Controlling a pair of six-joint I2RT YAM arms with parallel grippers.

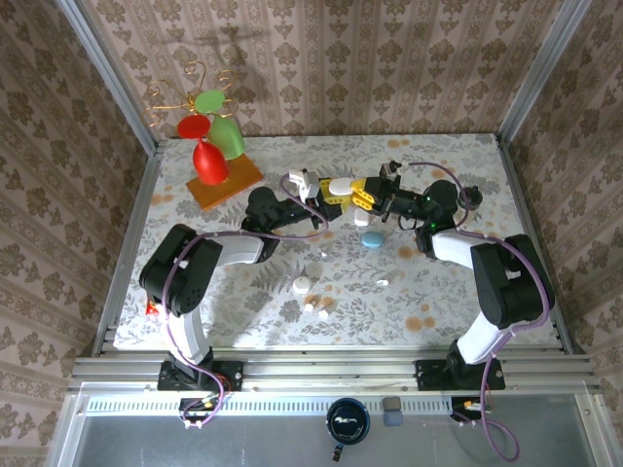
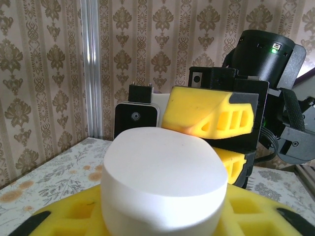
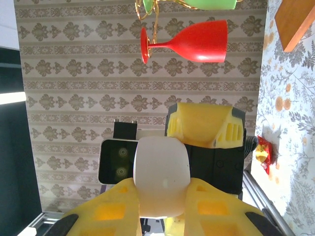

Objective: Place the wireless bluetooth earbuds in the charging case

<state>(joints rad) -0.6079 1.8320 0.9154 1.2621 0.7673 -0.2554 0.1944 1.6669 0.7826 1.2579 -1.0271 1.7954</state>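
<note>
white pebble-shaped plastic case (image 1: 340, 186) above the floral worktop (image 1: 389, 311), clenched in the right hand (image 3: 162, 192); left hand (image 2: 162, 219) flanks it, grip unclear.

Looks across a white case (image 2: 165, 182) at the right gripper (image 2: 221, 142).
Finds the case large in the foreground, seated in the left gripper (image 2: 162, 219), touching its yellow fingers (image 2: 256, 216) on both sides; meets the right gripper's yellow pair just behind the far end, black wrist (image 2: 256, 59) and green light (image 2: 273, 49) above, patterned wall (image 2: 44, 73), metal post (image 2: 91, 69), floral table (image 2: 59, 174).
</note>
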